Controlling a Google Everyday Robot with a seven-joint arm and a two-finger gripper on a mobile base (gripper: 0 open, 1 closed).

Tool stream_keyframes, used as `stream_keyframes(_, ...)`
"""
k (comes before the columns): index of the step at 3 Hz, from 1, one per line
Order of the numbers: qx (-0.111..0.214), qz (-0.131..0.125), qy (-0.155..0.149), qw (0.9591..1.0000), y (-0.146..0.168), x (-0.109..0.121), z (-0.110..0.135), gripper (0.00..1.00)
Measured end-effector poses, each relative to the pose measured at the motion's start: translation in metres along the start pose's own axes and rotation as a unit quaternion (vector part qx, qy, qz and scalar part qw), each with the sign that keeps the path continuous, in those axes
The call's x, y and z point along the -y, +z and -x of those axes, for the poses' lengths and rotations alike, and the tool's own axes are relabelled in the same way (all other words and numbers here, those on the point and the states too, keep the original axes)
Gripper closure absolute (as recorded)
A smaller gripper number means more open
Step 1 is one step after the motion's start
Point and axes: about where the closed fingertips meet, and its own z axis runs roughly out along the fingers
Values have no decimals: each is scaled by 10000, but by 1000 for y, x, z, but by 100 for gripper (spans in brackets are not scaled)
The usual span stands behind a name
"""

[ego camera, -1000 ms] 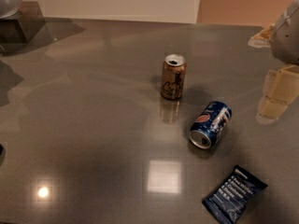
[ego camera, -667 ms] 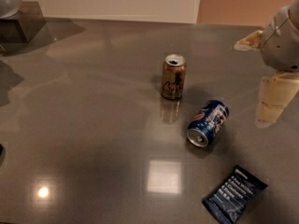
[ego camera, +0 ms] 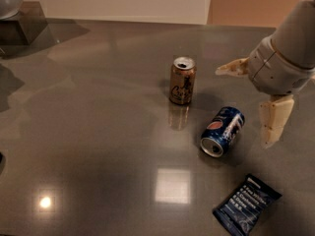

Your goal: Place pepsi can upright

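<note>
The pepsi can (ego camera: 222, 131) lies on its side on the grey table (ego camera: 98, 132), its silver end facing the front left. My gripper (ego camera: 248, 104) hangs just to the right of the can and above it, open, with one finger (ego camera: 231, 68) pointing left and the other finger (ego camera: 273, 119) pointing down beside the can. It holds nothing and does not touch the can.
A brown-gold can (ego camera: 182, 80) stands upright just behind and left of the pepsi can. A flat dark blue snack wrapper (ego camera: 247, 204) lies at the front right. A bowl on a dark stand (ego camera: 15, 18) sits at the back left corner.
My gripper has moved left and down toward the pepsi can. The cans and the wrapper have not moved.
</note>
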Motion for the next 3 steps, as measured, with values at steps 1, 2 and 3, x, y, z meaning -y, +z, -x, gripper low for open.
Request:
stream_keyframes(1, 172, 301, -695, 9970, 22, -5, 9, 0)
stream_keyframes(2, 238, 570, -1338, 9891, 39, -15, 18, 0)
stream_keyframes(3, 199, 839, -1743, 9809, 52, -22, 23, 0)
